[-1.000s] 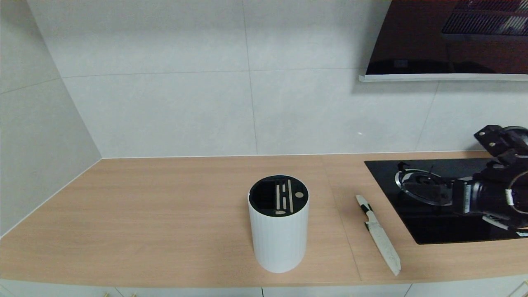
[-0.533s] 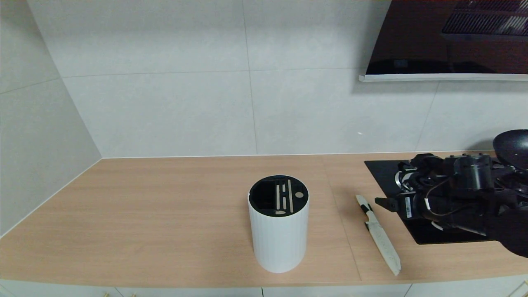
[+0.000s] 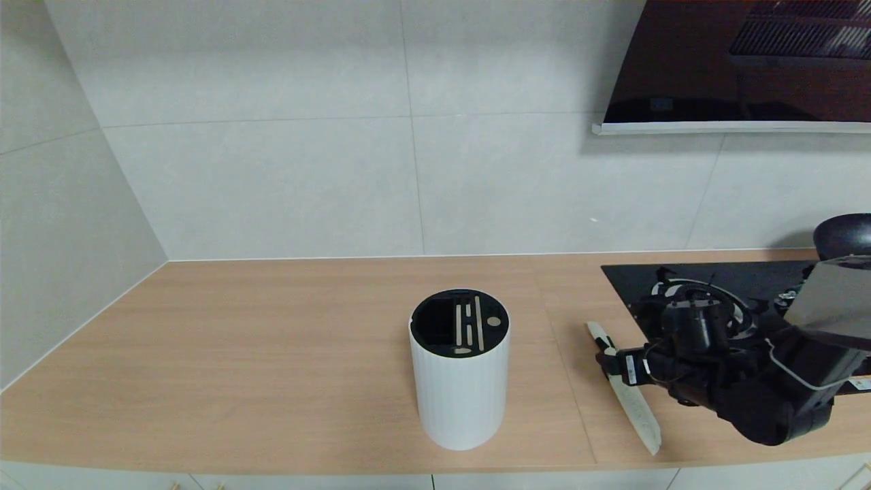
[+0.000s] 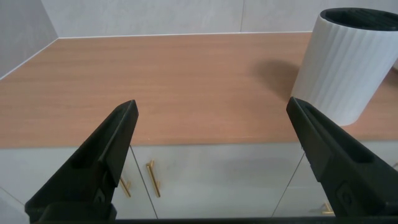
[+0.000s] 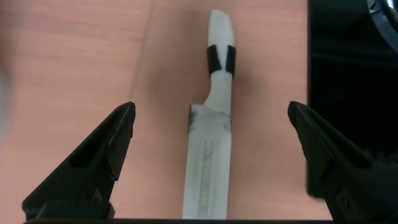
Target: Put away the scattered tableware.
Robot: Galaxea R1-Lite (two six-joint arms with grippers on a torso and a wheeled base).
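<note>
A knife (image 3: 636, 412) with a white handle, a black band and a pale speckled blade lies flat on the wooden counter, right of a white ribbed cylindrical holder (image 3: 459, 388) whose black top has slots. My right gripper (image 3: 612, 366) hovers low over the knife where handle meets blade. In the right wrist view the knife (image 5: 210, 162) lies between the fingers of the right gripper (image 5: 211, 109), which is open and clear of it on both sides. My left gripper (image 4: 211, 106) is open and holds nothing, in front of the counter's front edge, with the holder (image 4: 342, 62) off to one side.
A black hob (image 3: 639, 286) with a burner sits in the counter just right of the knife, with a dark range hood (image 3: 742, 61) above it. A tiled wall backs the counter. Cabinet fronts with brass handles (image 4: 152, 178) lie below the counter edge.
My right arm has swung left from over the hob and come down over the knife. The knife and the holder have not moved.
</note>
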